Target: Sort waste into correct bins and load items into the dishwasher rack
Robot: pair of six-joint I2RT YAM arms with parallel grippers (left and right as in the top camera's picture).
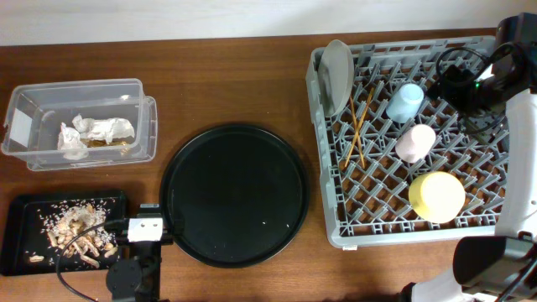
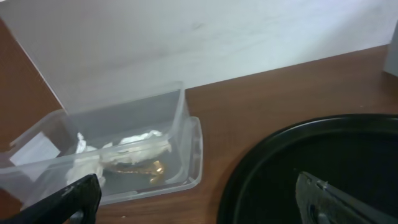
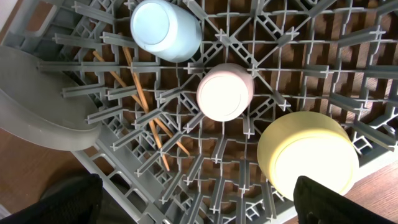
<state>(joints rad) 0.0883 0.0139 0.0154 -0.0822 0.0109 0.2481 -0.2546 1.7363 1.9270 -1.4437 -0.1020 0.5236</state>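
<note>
Table [image 1: 235,92]: rack [image 1: 382,200] under right end effector [image 3: 202,202]

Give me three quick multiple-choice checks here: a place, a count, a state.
1. Where are the crumpled white-and-gold wrappers? A. clear rectangular plastic tub B. big round black tray C. tabletop
2. How many small cups sit in the large grey plastic pegged rack? A. one B. two C. three
3. The round pale grey plate is: A. lying flat B. standing on edge C. broken
Answers: 1 A, they lie inside the tub; 2 B, one light blue cup, one pink cup; 3 B, it stands tilted at the rack's edge.
</note>
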